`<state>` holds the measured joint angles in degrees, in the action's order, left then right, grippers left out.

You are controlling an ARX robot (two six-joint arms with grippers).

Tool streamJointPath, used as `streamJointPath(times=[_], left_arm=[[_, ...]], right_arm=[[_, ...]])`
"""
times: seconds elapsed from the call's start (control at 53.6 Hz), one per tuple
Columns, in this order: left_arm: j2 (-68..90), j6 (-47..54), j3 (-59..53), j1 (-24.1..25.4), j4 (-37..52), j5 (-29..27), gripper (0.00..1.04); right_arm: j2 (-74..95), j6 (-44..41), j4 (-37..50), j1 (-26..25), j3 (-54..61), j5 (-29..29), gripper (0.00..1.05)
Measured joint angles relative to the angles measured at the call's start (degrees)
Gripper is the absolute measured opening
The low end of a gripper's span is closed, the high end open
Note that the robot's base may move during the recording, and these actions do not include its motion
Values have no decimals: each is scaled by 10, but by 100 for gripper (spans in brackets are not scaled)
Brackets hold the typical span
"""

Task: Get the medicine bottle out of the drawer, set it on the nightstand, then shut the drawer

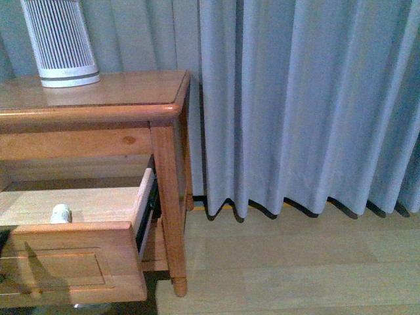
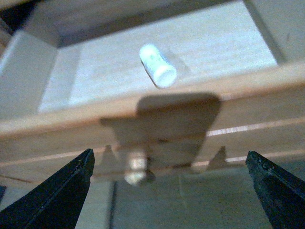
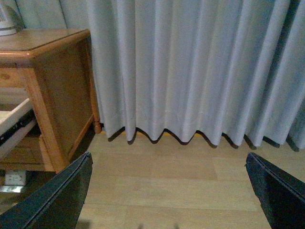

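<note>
The front view faces the orange-brown wooden nightstand [image 1: 169,170] and pale grey pleated curtain [image 1: 295,98] from mid-range. The left wrist view hangs close over the pulled-out pale-wood drawer [image 2: 119,62] (looking down inside), which the front view also shows. The right wrist view, farther back, shares that curtain and the nightstand's side.

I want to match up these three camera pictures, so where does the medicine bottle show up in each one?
Front view: medicine bottle low left, its top peeking over the front of the open drawer.
Left wrist view: on the pale drawer floor, just behind the front panel.
Right wrist view: not in it.
Shared landmark: the drawer, seen in all three.
</note>
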<state>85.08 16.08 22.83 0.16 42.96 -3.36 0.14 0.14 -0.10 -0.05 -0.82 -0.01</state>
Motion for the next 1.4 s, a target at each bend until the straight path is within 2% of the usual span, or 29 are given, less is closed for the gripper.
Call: streamJointPath(times=[0.168,0.28,0.392,0.541,0.672,0.746,0.858,0.933,1.045,1.063,1.101,1.194,1.362,1.399], left_arm=[[-184,4,28,-3,-115,0,98],[-279,-15,35,-13,-139,-26,98],[-369,-35,19,-43,-167,-67,98],[-481,-56,-41,-111,-210,-153,98],[-599,-78,-108,-204,-263,-257,98],[-642,-120,-136,-193,-310,-250,98],[-657,-183,-166,-139,-320,-177,97],[-673,-174,-184,-104,-305,-78,83],[-695,-170,-192,-80,-310,-38,64],[-702,-169,-193,-60,-316,-6,58],[-710,-167,-195,-32,-321,21,51],[-723,-167,-200,-7,-329,26,35],[-759,-166,-221,-5,-339,32,4],[-779,-165,-222,-5,-374,32,3]], right_arm=[[0,0,0,0,0,0,98],[0,0,0,0,0,0,98],[0,0,0,0,0,0,98],[0,0,0,0,0,0,98],[0,0,0,0,0,0,98],[0,0,0,0,0,0,98],[0,0,0,0,0,0,98],[0,0,0,0,0,0,98],[0,0,0,0,0,0,98],[0,0,0,0,0,0,98],[0,0,0,0,0,0,98],[0,0,0,0,0,0,98],[0,0,0,0,0,0,98],[0,0,0,0,0,0,98]])
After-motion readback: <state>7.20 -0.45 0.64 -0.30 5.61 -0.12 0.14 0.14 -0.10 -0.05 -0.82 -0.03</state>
